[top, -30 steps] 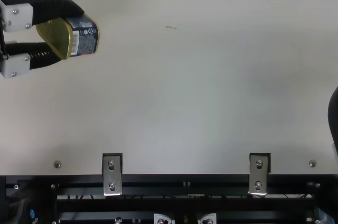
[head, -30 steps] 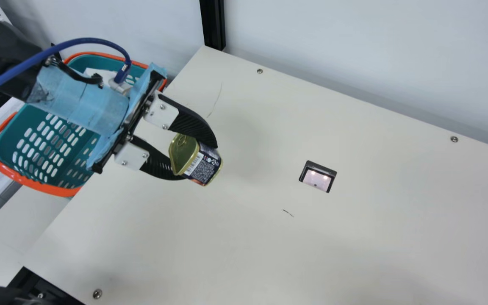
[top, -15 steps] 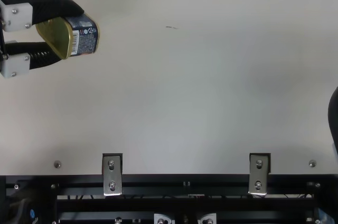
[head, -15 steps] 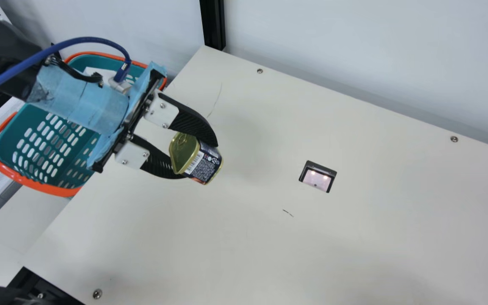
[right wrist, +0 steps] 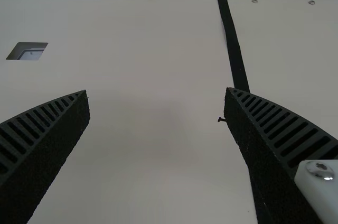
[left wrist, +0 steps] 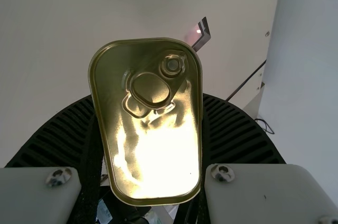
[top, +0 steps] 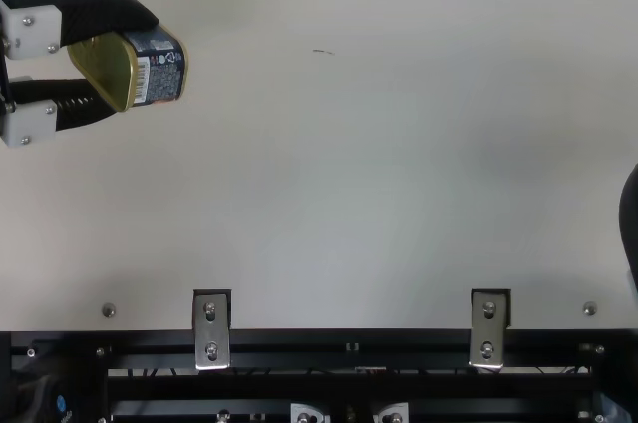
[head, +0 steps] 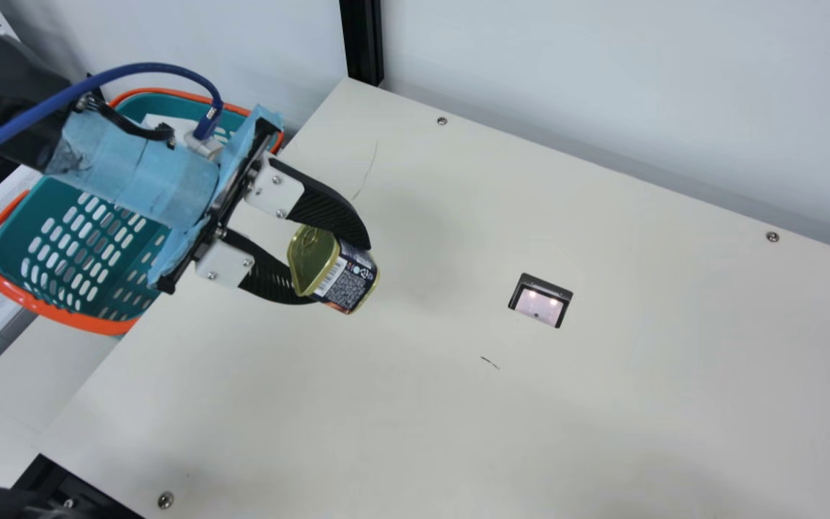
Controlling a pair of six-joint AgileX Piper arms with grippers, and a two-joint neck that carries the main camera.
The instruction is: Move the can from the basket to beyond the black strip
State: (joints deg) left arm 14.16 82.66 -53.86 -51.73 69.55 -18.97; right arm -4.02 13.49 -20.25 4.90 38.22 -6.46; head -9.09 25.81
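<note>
Smooth cream table (head: 602,404), left jaws gripping rounded metal can (head: 346,281), right jaws wide open, black strip (right wrist: 233,44) perhaps fabric

**Clamped on the left, spread wide on the right**

So, looking at the left arm (head: 4,94) in the main view: coming in from the upper left, slanting down toward the right, black at first, then wrapped in light blue around the wrist (head: 141,173). Ending in the left claw (head: 341,275), gripping, with black ribbed fingers (head: 330,209) curved inward but held apart, on white mounts (head: 274,189). Can spot a dark bit of the right claw (top: 630,218) at the right edge of the top view. Way clearer in the right wrist view: got the right claw (right wrist: 156,91) spread wide, with both ribbed fingers (right wrist: 272,134) well apart.
</note>
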